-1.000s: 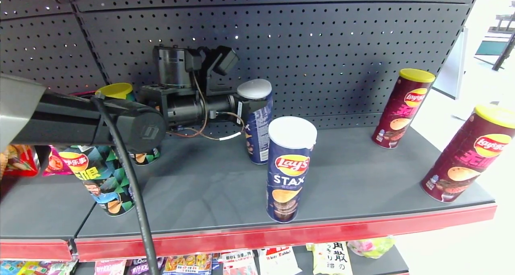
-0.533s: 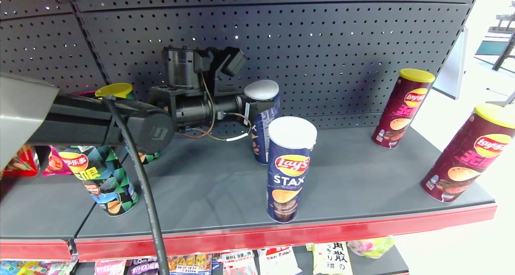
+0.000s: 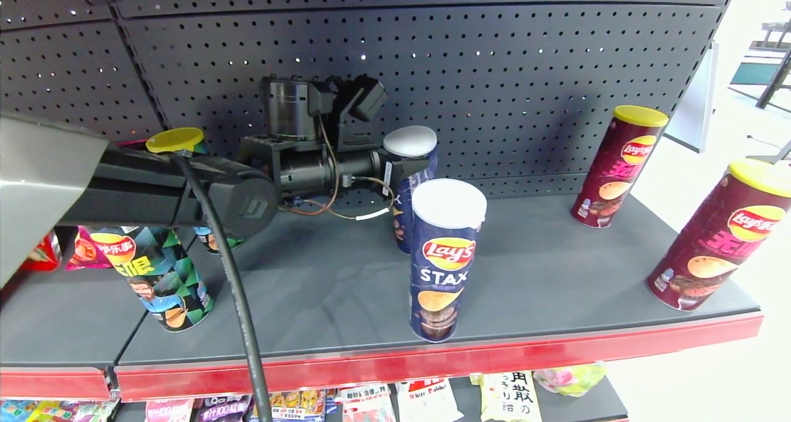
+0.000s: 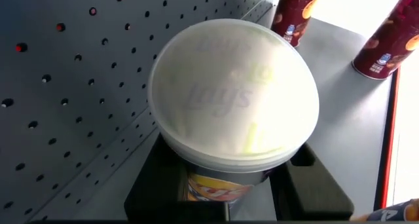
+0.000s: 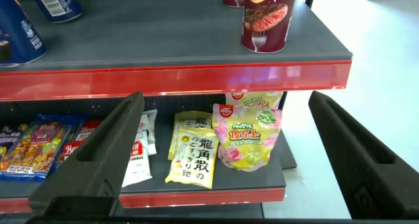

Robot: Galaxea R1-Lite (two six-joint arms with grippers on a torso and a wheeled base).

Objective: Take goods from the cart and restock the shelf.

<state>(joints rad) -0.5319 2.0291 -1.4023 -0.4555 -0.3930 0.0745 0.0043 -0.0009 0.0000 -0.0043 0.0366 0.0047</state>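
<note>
Logo and wordmark on front blue can (image 3: 446,261); logo on maroon can (image 3: 720,236) at 3 o'clock (faint print, seemingly logos, through lid (image 4: 234,96) of rear blue can (image 3: 403,224)).

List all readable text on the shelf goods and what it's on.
"Lay's", "STAX": front blue chip can.
"Lay's": near maroon chip can, far maroon chip can.
"Lay's", faint, on the lid: rear blue chip can.
Chinese characters, not read with confidence: teal patterned can, yellow packet below.
Too small to read: other packets below.
</note>
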